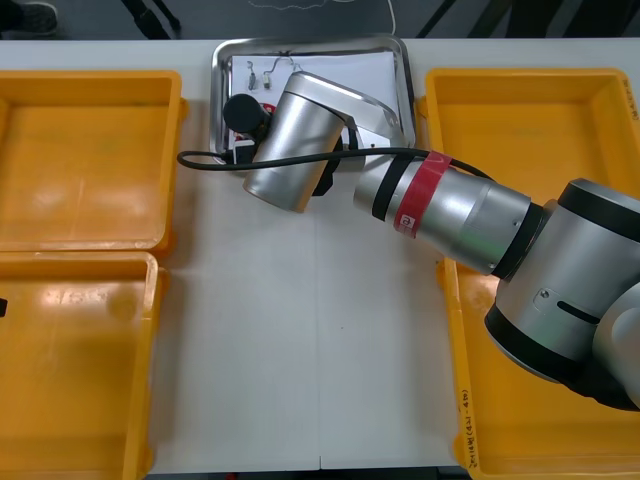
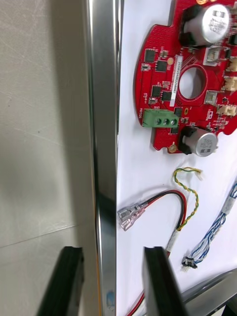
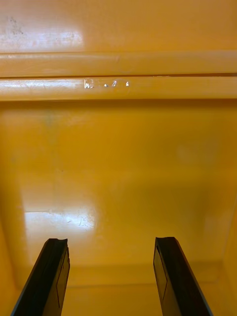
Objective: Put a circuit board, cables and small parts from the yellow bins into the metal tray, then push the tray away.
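The table (image 1: 300,330) is viewed steeply from above; the shared metal tray (image 2: 104,123) is viewed closely from the right wrist, a yellow bin (image 3: 118,148) from the left.

An electronics workshop: yellow bins (image 1: 85,160) flank a metal tray (image 1: 300,42) holding a circuit board (image 2: 158,74).

Bright overhead light on me. Glare patches the yellow bin (image 3: 118,148). The rim of the metal tray (image 2: 103,98) shines, with shadow beside it on the table (image 2: 29,148).
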Controlling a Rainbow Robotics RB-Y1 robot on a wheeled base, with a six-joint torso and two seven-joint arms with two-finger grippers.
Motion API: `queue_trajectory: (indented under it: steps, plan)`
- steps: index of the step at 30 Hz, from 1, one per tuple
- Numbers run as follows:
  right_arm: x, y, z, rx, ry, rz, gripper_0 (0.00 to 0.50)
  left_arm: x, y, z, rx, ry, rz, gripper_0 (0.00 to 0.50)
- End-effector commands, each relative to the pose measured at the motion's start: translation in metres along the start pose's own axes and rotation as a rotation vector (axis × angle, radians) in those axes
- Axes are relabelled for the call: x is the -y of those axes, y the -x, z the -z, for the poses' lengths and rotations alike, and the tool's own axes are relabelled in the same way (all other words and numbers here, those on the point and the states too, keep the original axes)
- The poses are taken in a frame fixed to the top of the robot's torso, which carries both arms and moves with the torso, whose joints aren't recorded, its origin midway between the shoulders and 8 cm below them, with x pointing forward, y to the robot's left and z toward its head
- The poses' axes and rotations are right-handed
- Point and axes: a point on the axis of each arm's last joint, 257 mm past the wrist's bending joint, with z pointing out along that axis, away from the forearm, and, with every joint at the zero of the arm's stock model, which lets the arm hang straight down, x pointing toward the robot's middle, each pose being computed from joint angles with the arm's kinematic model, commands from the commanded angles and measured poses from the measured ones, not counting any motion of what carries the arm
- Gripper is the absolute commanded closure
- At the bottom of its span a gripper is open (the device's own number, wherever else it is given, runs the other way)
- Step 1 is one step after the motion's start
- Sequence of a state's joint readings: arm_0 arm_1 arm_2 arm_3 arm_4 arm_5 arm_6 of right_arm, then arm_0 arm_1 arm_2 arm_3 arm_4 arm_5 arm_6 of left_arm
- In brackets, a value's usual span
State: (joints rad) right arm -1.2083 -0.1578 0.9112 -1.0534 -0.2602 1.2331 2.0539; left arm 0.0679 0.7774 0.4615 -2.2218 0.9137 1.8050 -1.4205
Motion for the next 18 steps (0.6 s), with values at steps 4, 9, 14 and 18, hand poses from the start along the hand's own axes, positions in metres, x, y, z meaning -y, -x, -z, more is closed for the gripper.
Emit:
queue_trajectory:
  steps: [4, 9, 14, 18]
  plan:
    - [0.027, 0.024, 0.021, 0.034, -0.048, 0.070, 0.000, 0.004, 0.014, 0.004, 0.041, -0.001, -0.088, 0.000]
    - [0.023, 0.024, 0.023, 0.032, -0.031, 0.083, 0.000, 0.004, 0.014, 0.004, 0.041, -0.001, -0.088, 0.000]
    - [0.025, 0.018, 0.038, 0.009, -0.020, 0.095, 0.000, 0.004, 0.014, 0.004, 0.041, -0.001, -0.088, 0.000]
    - [0.025, 0.012, 0.059, 0.015, 0.039, 0.056, 0.000, 0.004, 0.014, 0.004, 0.041, -0.001, -0.088, 0.000]
